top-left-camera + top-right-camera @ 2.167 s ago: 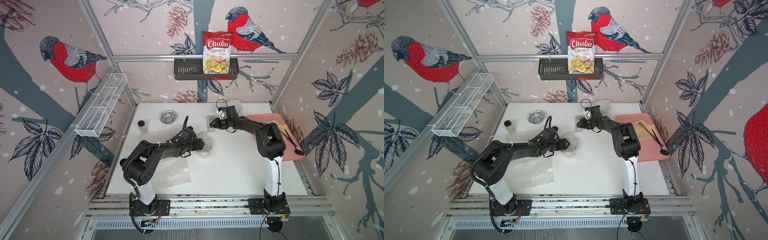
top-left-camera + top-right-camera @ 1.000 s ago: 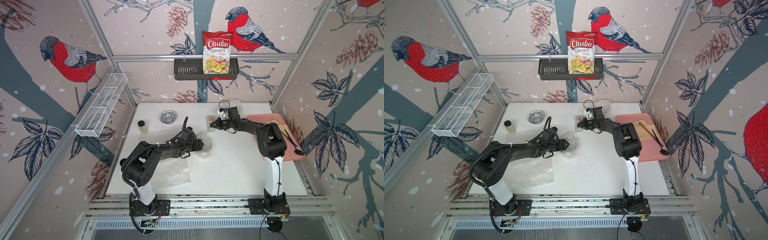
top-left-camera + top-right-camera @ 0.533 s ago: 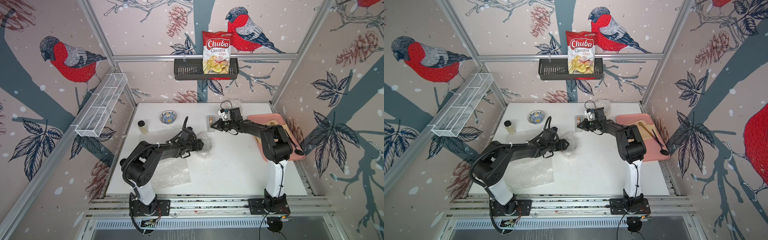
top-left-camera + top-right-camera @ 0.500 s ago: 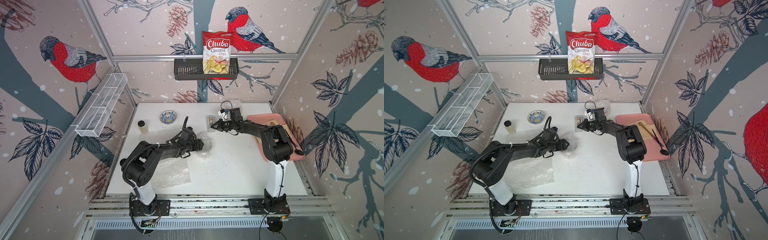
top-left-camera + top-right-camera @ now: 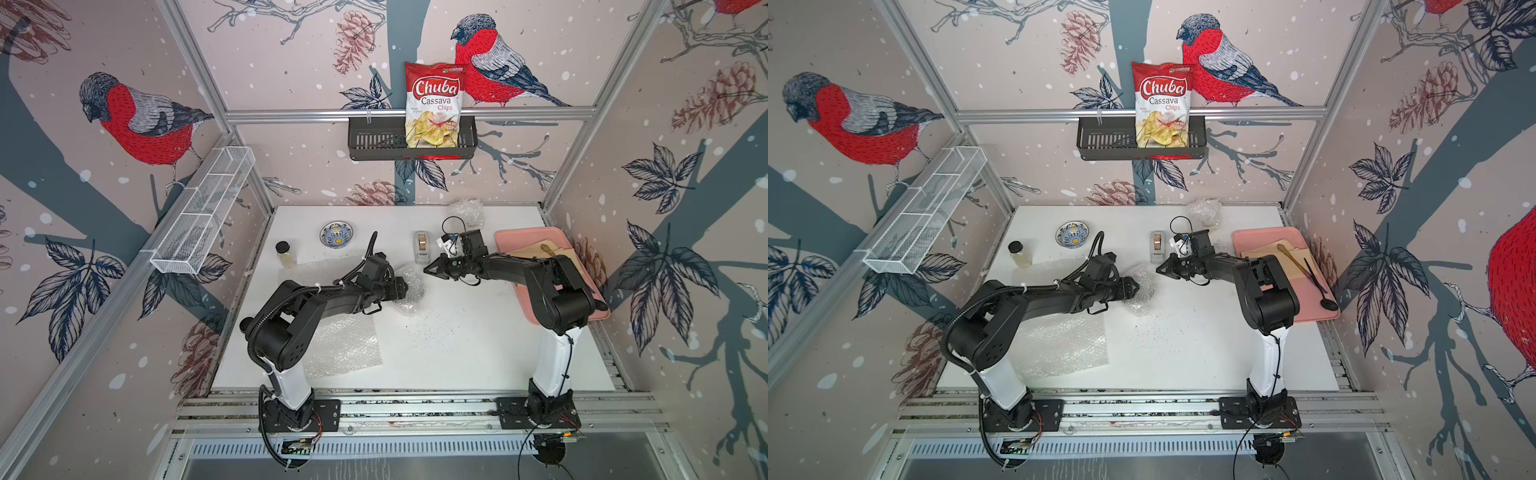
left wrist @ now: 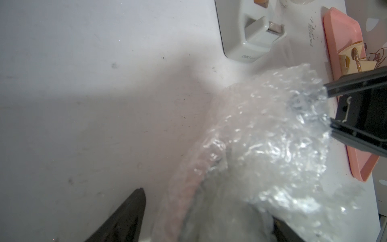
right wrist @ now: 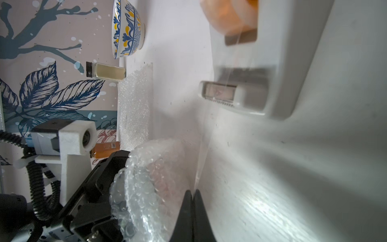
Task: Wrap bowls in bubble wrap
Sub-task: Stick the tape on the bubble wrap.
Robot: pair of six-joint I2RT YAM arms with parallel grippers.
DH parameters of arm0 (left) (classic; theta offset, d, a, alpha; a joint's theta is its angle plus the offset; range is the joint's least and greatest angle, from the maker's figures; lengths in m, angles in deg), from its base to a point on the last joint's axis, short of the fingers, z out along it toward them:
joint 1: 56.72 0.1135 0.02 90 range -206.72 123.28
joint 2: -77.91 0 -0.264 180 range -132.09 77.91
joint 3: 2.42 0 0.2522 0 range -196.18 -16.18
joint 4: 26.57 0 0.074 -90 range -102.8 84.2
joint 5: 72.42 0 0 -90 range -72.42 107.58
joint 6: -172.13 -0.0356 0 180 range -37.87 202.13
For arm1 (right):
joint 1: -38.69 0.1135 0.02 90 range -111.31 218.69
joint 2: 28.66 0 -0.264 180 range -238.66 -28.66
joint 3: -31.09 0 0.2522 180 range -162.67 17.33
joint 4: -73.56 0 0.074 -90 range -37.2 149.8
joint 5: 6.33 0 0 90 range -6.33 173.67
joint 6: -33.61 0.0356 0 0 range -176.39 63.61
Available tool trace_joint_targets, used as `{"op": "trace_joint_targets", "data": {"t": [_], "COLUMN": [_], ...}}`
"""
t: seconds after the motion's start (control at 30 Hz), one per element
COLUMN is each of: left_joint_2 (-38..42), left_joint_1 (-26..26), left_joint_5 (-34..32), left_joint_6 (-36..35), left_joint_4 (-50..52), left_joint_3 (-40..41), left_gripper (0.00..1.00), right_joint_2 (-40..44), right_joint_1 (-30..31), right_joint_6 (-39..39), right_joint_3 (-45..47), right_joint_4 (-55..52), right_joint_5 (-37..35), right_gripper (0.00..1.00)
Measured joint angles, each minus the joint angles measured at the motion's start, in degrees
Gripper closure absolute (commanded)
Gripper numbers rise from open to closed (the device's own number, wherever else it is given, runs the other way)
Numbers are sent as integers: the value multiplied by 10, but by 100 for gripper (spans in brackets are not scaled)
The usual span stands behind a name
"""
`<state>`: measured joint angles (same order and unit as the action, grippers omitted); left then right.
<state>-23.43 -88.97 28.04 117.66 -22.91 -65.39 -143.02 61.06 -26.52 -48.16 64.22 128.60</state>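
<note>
My left gripper (image 5: 405, 286) (image 6: 209, 207) is shut on a crumpled bubble wrap (image 5: 411, 291) (image 6: 261, 146) bundle at mid-table. A round rim shows dimly through the plastic, and the bowl inside is otherwise hidden. My right gripper (image 5: 426, 269) (image 7: 193, 191) is shut on a thin strip of clear tape (image 7: 211, 125). The strip runs back to the tape dispenser (image 5: 422, 246) (image 7: 261, 73). The gripper's tips are close beside the bundle. A bare blue-and-yellow bowl (image 5: 336, 234) (image 7: 127, 29) stands at the back left. Flat bubble wrap sheets (image 5: 345, 345) lie under my left arm.
A glass jar (image 5: 286, 253) stands by the left edge. A pink tray (image 5: 511, 239) with tan paper and spoons lies at the right. Another bubble wrap bundle (image 5: 467, 208) lies at the back wall. A wire basket (image 5: 203, 216) and a chips bag (image 5: 434, 106) hang on the walls.
My right gripper has drawn back from the tape dispenser toward the front, pulling the tape strip out with it. My left arm and the bundle have stayed put.
</note>
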Motion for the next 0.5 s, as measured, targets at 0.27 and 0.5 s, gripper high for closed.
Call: {"op": "trace_joint_targets", "data": {"t": [0.27,0.5], "left_joint_2": [-3,-3], "left_joint_1": [0,0], "left_joint_5": [0,0], "left_joint_6": [-6,-6], "left_joint_4": [1,-1], "left_joint_3": [-4,-2], "left_gripper": [23,23], "right_joint_2": [-3,-34], "right_joint_1": [3,-13], "right_joint_6": [-4,-10], "right_joint_3": [17,13], "right_joint_4": [3,-22], "right_joint_5": [2,-21], "right_gripper": [100,100]}}
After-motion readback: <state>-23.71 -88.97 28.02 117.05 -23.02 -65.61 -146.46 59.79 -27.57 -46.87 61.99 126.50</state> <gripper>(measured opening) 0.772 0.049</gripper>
